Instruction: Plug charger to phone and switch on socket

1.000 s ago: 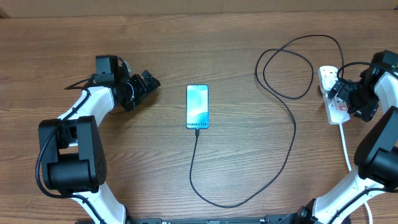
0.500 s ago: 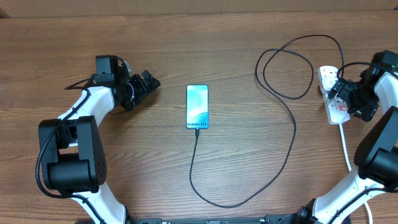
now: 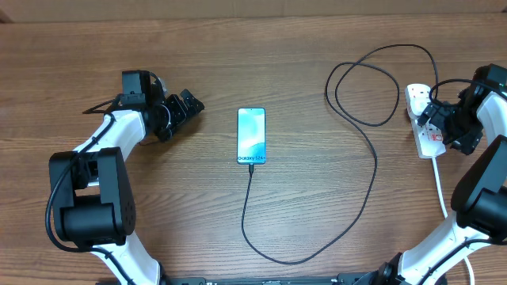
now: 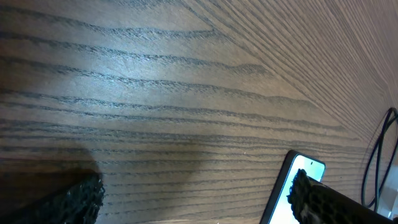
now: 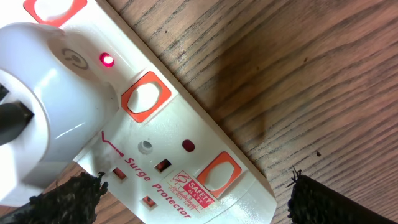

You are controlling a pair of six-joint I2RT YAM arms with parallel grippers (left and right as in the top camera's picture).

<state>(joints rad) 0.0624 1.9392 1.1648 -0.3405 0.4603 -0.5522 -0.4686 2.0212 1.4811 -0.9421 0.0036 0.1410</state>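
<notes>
Nothing is moving between the earlier overhead frames and this one: arms, phone and cable are sitting where they were. The phone (image 3: pixel 251 135) is lying flat at table centre, screen up. Its long axis is running from near edge to far edge, port end facing the robot. The charger (image 3: pixel 372 170) is meeting that near short edge, apparently seated, then looping right to the socket (image 3: pixel 428 145). The left gripper (image 3: pixel 188 104) is idling left of the phone, jaws spread, holding nothing. The right gripper (image 5: pixel 205 202) is hovering over the socket, fingers wide and empty, likely placed for a switch (image 5: pixel 145 95). A red lamp (image 5: pixel 107 60) is glowing on the white power strip, so power is probably on
</notes>
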